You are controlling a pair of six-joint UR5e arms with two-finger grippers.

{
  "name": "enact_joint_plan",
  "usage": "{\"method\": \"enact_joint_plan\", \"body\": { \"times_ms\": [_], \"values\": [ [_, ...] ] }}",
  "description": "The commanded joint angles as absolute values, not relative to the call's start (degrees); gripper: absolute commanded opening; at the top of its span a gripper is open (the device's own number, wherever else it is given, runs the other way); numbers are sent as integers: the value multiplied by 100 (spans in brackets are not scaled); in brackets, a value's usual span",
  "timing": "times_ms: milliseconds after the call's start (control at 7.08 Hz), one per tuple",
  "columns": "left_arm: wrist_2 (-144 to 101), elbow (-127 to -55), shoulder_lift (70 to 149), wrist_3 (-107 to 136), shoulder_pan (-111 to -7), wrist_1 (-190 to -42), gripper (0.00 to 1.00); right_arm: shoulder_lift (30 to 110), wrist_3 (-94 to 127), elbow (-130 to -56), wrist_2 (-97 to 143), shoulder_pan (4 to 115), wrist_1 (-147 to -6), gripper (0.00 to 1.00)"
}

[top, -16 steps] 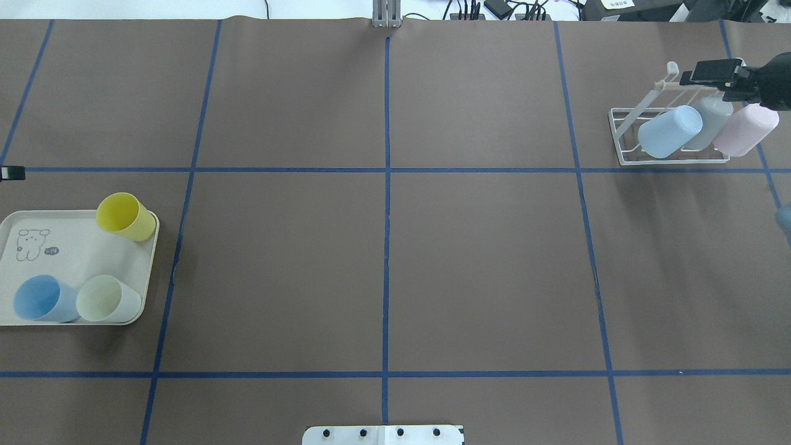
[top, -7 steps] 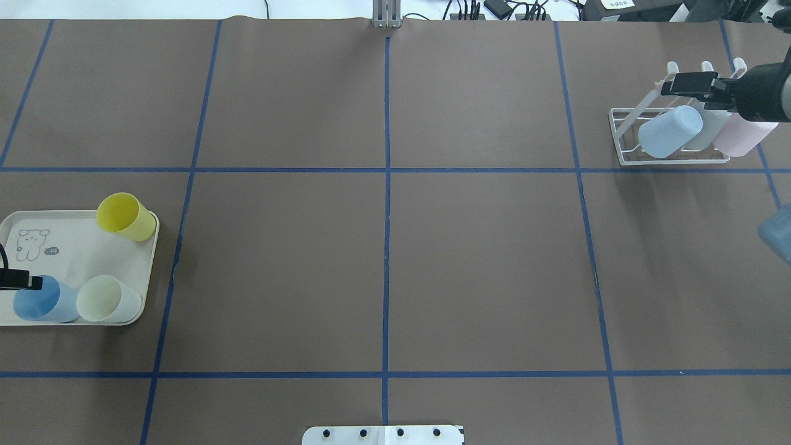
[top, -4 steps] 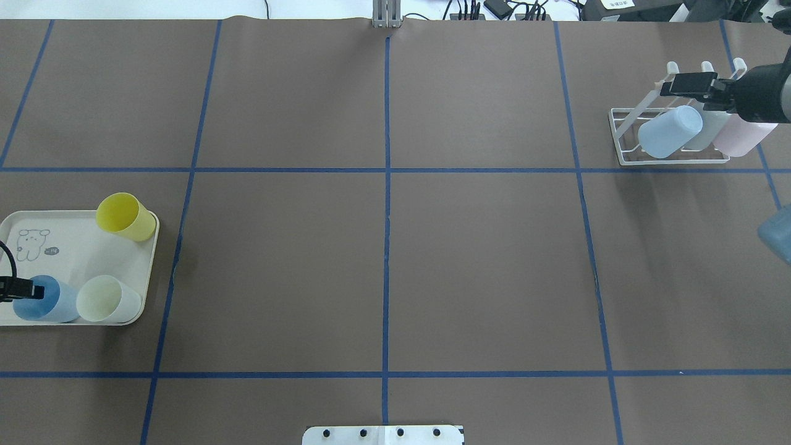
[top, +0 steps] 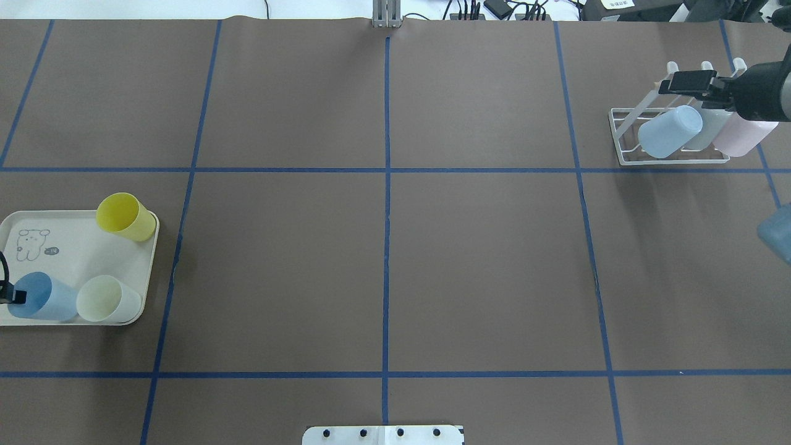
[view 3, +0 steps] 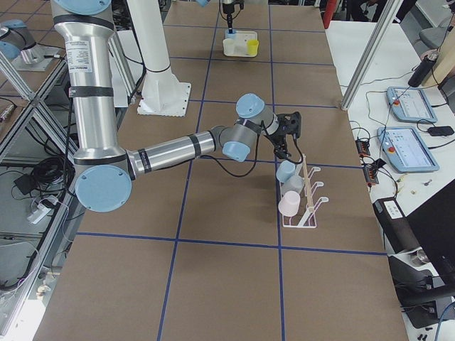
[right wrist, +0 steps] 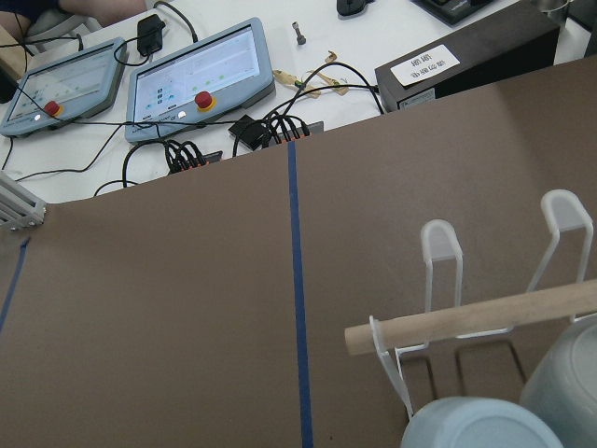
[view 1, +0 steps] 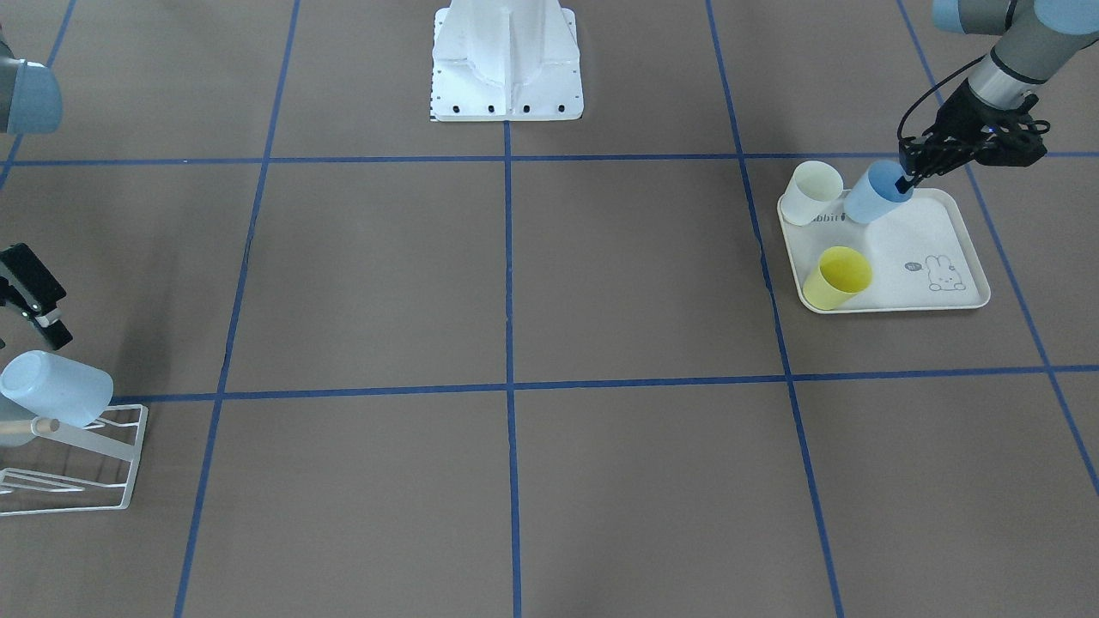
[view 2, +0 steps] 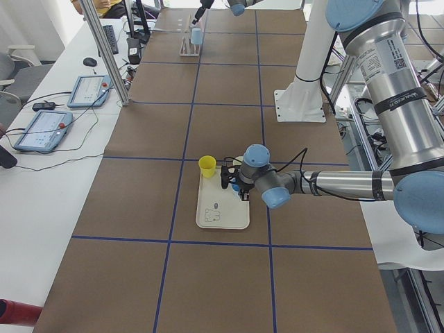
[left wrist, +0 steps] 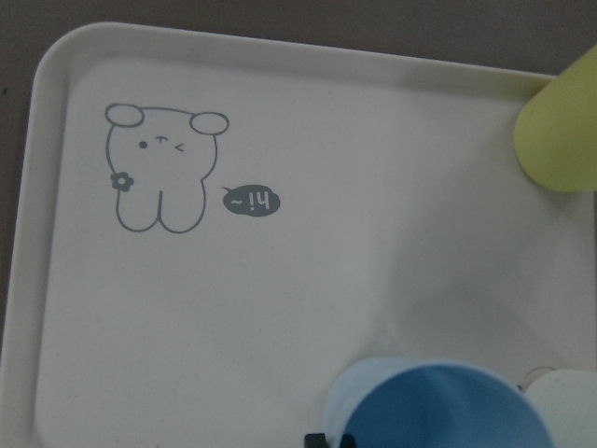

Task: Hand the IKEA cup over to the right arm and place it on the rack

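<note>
The IKEA cup is the blue cup (view 1: 876, 196), a plain plastic tumbler with a darker blue inside. It sits at the middle of one edge of the cream tray (top: 74, 247), at the robot's far left, just beside a cream cup (top: 108, 300). It leans, mouth tipped toward the left gripper (view 1: 903, 182), whose fingers pinch its rim.

The rack (top: 618, 137) is a small white wire frame on the table at the far right, well apart from the blue cup. A light wooden peg (right wrist: 466, 322) crosses its upright white loops. 3 cups lean on it upside down: pale blue (top: 669, 131), greyish (top: 709, 127) and pink (top: 744, 137).
</note>
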State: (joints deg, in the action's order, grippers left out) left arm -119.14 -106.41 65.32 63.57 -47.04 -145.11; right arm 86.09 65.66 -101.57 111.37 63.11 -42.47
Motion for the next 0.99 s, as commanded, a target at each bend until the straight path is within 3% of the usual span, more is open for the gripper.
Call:
{"method": "enact_joint_plan", "body": {
  "times_ms": [0,141,565,848],
  "values": [
    [-11935,-11385,6058,6311,-5225,-14476,0,8604,6565,-10186,11153,6311,-4254,100],
    [-12049,-11521,6169,6302,-5560,-14267,0,8596,6592,-10230,11153,6302,-4297,100],
    [-12067,-11522,7485,6494,-6169,-14186,0,8088,7632,-10344,11171,6014,-4315,100],
    [-12076,-11444,8721,8155,-6144,-14177,0,7762,8573,-10519,11206,5732,-4307,100]
  ]
}}
